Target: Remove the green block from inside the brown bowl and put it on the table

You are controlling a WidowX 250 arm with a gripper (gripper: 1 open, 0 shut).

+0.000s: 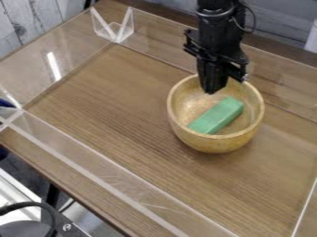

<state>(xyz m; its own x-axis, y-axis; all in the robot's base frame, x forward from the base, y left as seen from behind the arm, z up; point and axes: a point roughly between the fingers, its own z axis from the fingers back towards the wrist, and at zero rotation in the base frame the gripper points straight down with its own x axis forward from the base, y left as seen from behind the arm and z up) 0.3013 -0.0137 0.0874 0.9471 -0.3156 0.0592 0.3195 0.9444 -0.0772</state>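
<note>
Camera view: black arm reaching in from the far side of the counter, its end effector pointing down over the far part of the brown bowl; fingertips bunched close together, clenched, with nothing to be seen between them; whether they touch the bowl's inner wall I cannot tell from where I stand. Green block lying inside the bowl, on its floor; set aslant, one end toward the far right, the other toward the near left; bright green, smooth-faced, apart from the end effector and on the near side of it. Bowl round, light tan, thick-walled, rim smooth, standing upright on the counter, right of the middle. Counter brown, wood-grained, plank lines running across it; low clear acrylic wall along the left edge, catching the light in streaks; a small clear angular piece near the far left corner, its edges showing white. Beyond the left edge, at the near corner, a black curved object with cables beside it, too partly shown to name; at the far left, beyond the counter, grey boards.
</note>
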